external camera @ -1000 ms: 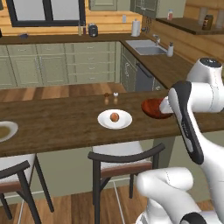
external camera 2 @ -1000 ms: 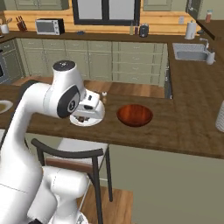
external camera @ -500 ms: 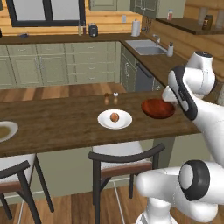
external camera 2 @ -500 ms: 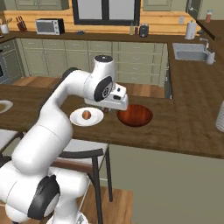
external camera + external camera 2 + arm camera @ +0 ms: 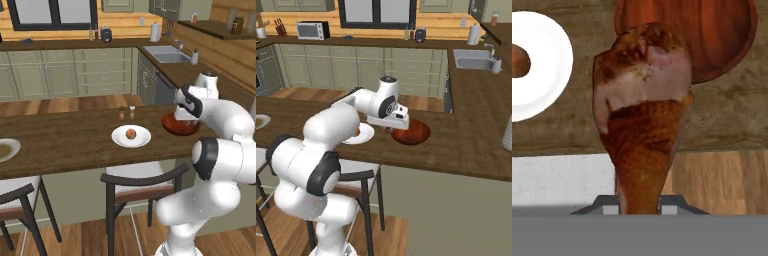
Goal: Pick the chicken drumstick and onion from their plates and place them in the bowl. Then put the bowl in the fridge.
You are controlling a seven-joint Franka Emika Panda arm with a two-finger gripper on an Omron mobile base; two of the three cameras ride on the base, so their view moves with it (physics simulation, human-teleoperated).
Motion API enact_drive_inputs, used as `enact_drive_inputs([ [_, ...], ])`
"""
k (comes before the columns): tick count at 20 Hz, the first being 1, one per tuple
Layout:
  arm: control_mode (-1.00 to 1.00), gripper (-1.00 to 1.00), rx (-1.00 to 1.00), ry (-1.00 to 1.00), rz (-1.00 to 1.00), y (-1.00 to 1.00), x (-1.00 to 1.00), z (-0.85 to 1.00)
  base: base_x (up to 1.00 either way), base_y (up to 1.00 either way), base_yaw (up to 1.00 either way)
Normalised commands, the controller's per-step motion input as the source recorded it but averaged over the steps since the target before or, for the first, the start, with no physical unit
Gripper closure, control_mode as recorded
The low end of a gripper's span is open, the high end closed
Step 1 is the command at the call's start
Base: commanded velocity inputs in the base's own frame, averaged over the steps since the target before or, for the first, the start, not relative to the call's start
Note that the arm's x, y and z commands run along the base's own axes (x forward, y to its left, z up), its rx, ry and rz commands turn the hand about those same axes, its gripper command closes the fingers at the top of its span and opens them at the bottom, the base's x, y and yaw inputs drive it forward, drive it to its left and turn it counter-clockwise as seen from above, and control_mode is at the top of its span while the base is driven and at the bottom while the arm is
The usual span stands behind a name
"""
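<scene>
My gripper (image 5: 640,202) is shut on the narrow end of the golden-brown chicken drumstick (image 5: 642,115), which hangs above the counter edge. Just ahead of it lies the reddish-brown bowl (image 5: 722,35), with nothing in it. The small orange-brown onion (image 5: 518,61) rests on a white plate (image 5: 547,70) off to one side. From the left base view, the hand (image 5: 186,111) hovers at the bowl's (image 5: 180,127) near rim, right of the onion (image 5: 131,133) and its plate (image 5: 119,137). A second white plate (image 5: 6,149) sits far left. The fridge is out of view.
Two small shakers (image 5: 126,110) stand behind the onion's plate. Dark chairs (image 5: 142,182) are tucked under the counter's front edge. A sink (image 5: 167,57) lies on the side counter, and a white roll (image 5: 507,132) stands at the far right.
The arm has reached forward to the bowl's rim, carrying the drumstick in its shut gripper.
</scene>
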Motion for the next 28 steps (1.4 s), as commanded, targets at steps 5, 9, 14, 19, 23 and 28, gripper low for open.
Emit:
enact_drive_inputs([
  [5,-1.0,1.0,0.0,0.02,0.0,-0.6,0.78,-0.67,0.0,0.0,0.0],
  [9,-1.0,1.0,0.0,0.0,0.0,-0.43,0.59,-0.35,0.0,0.0,0.0],
  [14,-1.0,1.0,0.0,0.04,0.0,-0.27,0.59,-0.29,0.0,0.0,0.0],
  [19,-1.0,1.0,-0.02,0.04,0.0,-0.12,0.62,-0.48,0.0,0.0,0.0],
  [23,-1.0,1.0,-0.01,0.02,0.0,-0.13,0.54,-0.43,0.0,0.0,0.0],
  [28,-1.0,1.0,0.0,0.01,0.0,-0.16,0.35,-0.36,0.0,0.0,0.0],
])
